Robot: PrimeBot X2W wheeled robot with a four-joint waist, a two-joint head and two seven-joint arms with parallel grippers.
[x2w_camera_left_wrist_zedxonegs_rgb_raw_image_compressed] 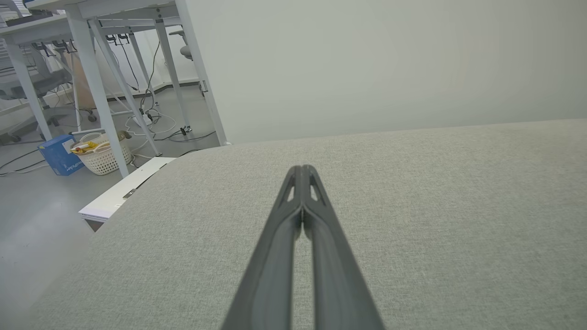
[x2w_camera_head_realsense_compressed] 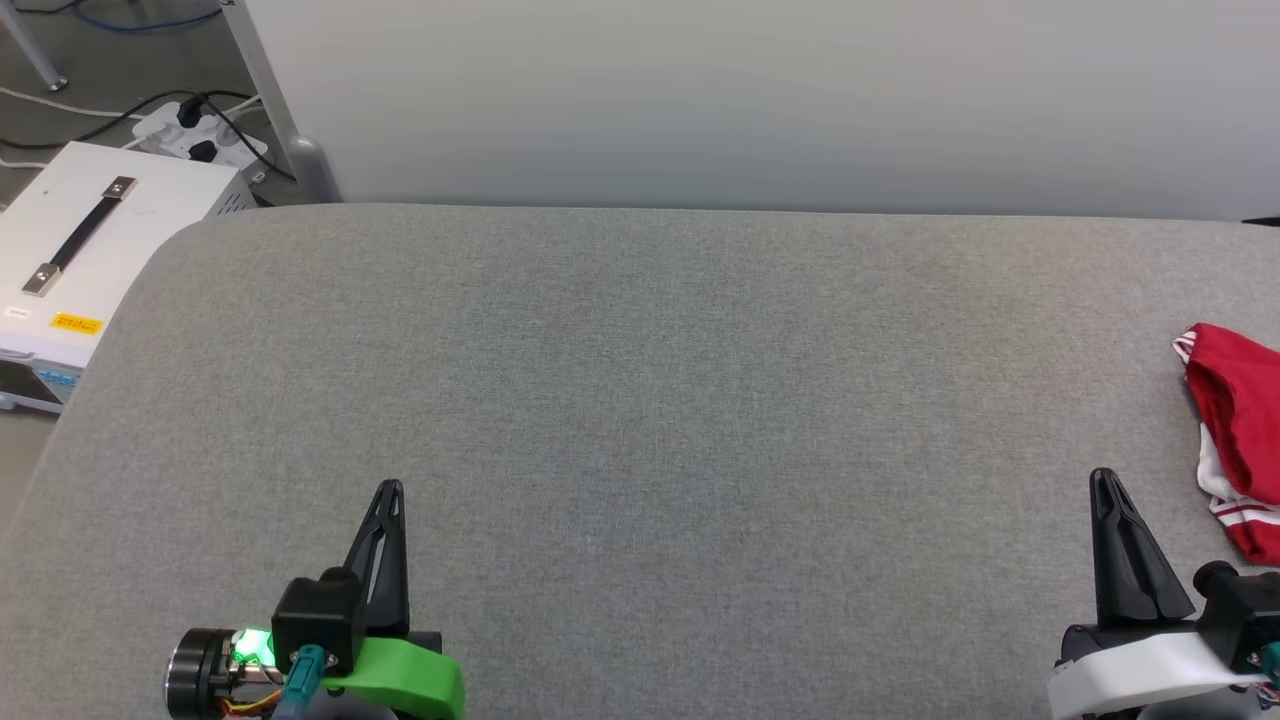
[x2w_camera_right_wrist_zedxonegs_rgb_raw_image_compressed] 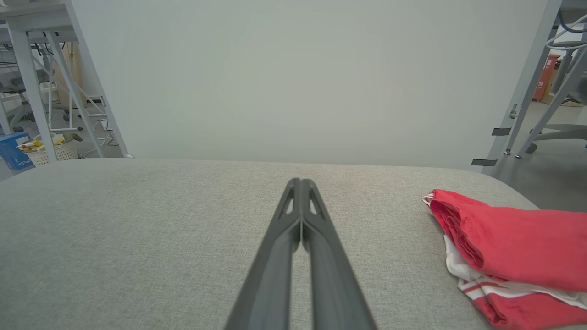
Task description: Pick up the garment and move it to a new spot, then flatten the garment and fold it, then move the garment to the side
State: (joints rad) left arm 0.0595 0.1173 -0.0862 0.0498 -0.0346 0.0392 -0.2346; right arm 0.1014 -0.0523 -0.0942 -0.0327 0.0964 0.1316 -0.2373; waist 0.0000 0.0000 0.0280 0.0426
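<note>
In the head view, the left gripper point(x2w_camera_head_realsense_compressed: 389, 495) and right gripper point(x2w_camera_head_realsense_compressed: 1104, 482) are seen pressed together above the grey pad point(x2w_camera_head_realsense_compressed: 640, 400), nothing held; the garment point(x2w_camera_head_realsense_compressed: 1240, 420) is folded at the pad's right edge, near the right gripper, untouched; in the left wrist view, the fingers are met tip to tip, empty; in the right wrist view, likewise, the garment lying apart on the right.
</note>
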